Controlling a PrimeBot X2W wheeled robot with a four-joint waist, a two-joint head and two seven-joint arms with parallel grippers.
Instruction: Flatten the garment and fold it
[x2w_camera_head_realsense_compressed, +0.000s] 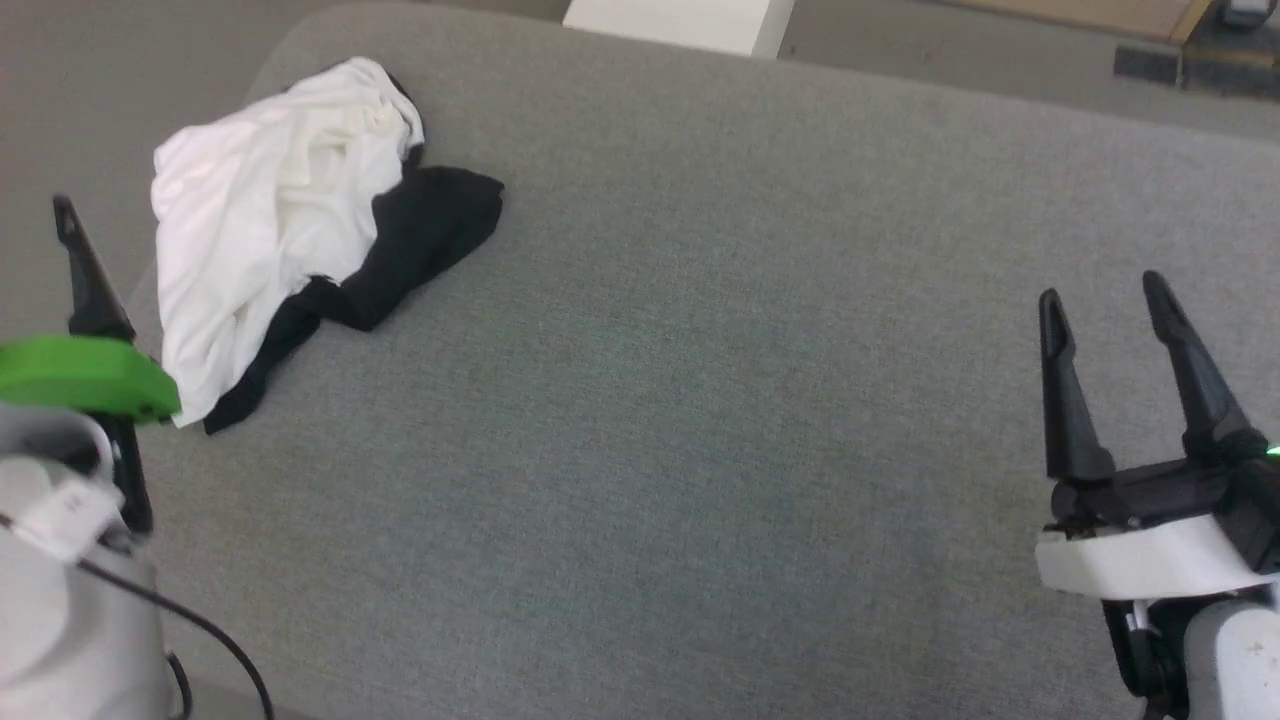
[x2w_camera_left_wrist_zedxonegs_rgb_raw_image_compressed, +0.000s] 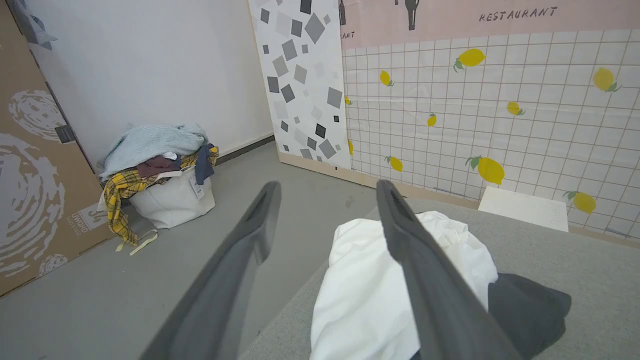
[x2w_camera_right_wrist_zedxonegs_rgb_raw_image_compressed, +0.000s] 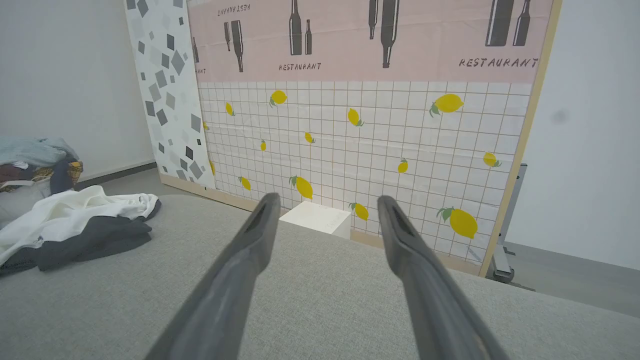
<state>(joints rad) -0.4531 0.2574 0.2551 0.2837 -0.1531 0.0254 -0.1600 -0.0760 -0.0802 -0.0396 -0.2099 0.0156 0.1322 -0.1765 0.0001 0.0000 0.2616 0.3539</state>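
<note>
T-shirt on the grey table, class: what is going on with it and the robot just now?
Nothing holds the T-shirt yet. It lies crumpled in a heap at the far left of the grey table. The left pincer is open, close beside it; the right pincer is open too, over bare table well away. Flattening has not begun.

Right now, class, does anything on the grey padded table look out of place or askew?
Yes: the soft white cloth T-shirt with black sleeves lies crumpled in a heap at the grey padded table's far left corner. The left gripper and right gripper are open, empty.
</note>
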